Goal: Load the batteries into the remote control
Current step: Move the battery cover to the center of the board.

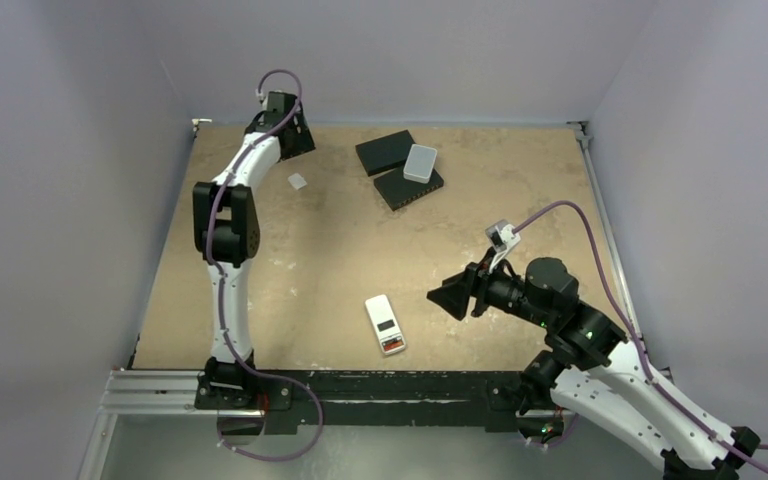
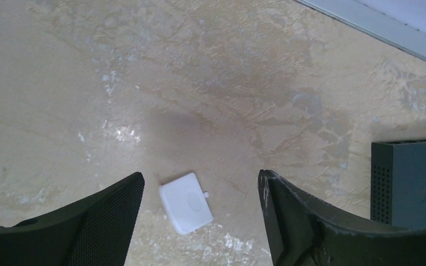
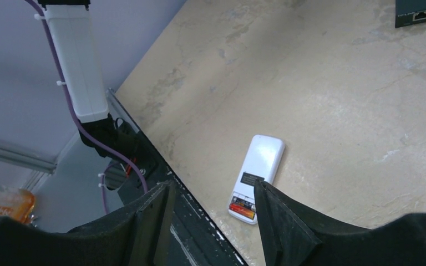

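**Overhead and wrist views.** The remote control [image 1: 386,325] lies flat on the table [image 1: 320,250], near the front edge and between the two arm bases. It sits just left of the right gripper [image 3: 213,187] and touches nothing else. In the right wrist view you see its plain white body with a small dark rectangle at mid-length. At the end nearest the table edge there is a red-orange bar with a darker strip beside it. These look like the batteries [image 3: 242,206] sitting in the remote, but they are too small for you to be sure.

The jaws of the right gripper stand spread and hold nothing. They are aimed towards the remote, which shows in the gap between the fingers.

The left gripper [image 2: 201,178] is at the far left corner of the table, well away from the remote. Its jaws are also spread wide and hold nothing. A small white square cover [image 2: 186,209] with a tab on one edge lies on the table in the gap and touches neither finger.

At the far middle of the table are two flat black boxes [image 1: 385,151], and a pale grey box [image 1: 420,162] rests across them.
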You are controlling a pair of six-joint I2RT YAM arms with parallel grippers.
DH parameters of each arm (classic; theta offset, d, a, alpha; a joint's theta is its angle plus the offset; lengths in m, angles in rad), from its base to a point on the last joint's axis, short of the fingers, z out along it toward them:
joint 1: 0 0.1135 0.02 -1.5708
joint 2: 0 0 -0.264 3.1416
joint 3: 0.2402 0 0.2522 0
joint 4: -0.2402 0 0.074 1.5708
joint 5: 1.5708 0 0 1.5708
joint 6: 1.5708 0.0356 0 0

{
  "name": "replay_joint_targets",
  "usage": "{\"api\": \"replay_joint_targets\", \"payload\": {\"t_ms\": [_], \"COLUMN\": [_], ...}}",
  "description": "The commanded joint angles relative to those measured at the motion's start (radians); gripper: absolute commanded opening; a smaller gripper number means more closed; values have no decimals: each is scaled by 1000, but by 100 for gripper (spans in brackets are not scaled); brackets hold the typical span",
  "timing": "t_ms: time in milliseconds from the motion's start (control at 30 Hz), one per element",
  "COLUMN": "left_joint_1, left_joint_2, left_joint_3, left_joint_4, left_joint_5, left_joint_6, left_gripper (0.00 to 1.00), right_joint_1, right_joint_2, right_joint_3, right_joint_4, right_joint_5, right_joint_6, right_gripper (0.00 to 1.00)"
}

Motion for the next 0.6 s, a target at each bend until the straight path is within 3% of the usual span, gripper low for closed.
{"api": "replay_joint_targets", "payload": {"t_ms": [0, 567], "left_joint_1": [6, 4], "left_joint_2": [46, 77], "left_joint_3": [71, -40], "left_joint_4": [-5, 32], "left_joint_5": [19, 5], "left_joint_6": [-6, -10], "left_gripper": [73, 58], "right_joint_1": [-1, -1], "right_joint_2": [7, -19], "right_joint_3": [1, -19], "right_joint_4": [60, 53], "right_joint_5": [-47, -60], "right_joint_6": [21, 39], "right_gripper": [62, 62]}}
